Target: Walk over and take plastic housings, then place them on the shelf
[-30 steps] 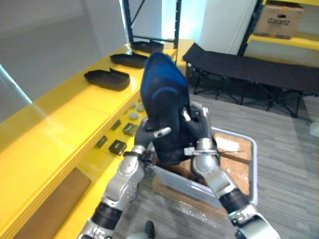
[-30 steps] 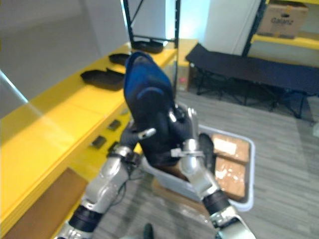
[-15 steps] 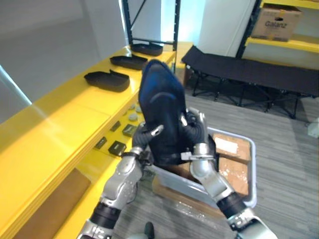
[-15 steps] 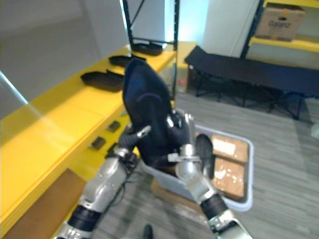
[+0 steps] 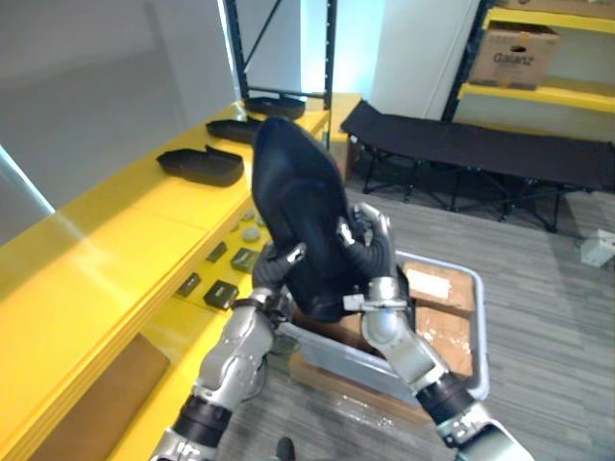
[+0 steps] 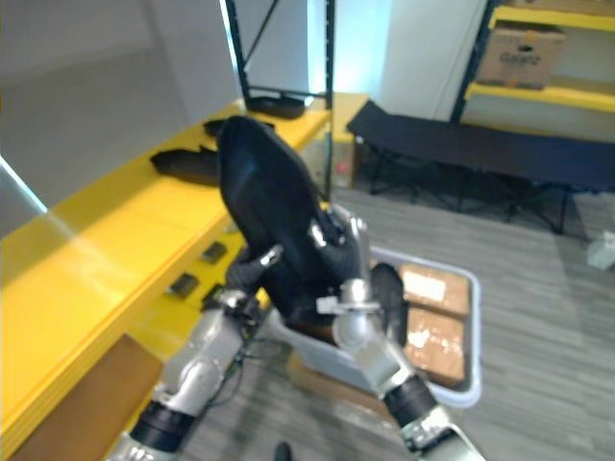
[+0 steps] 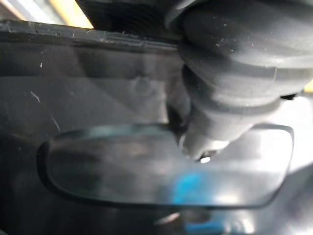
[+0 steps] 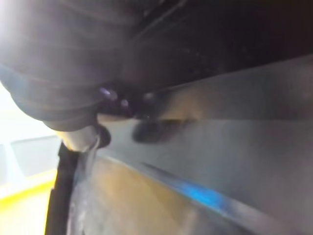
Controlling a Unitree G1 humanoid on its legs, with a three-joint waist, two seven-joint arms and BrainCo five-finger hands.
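The left hand [image 5: 272,267] and right hand [image 5: 373,252] clasp a black plastic housing [image 5: 303,221] between them, thumbs hooked onto it, above a grey bin [image 5: 483,336]. It stands on end, long axis near upright, rounded tip leaning toward the yellow shelf [image 5: 125,230].
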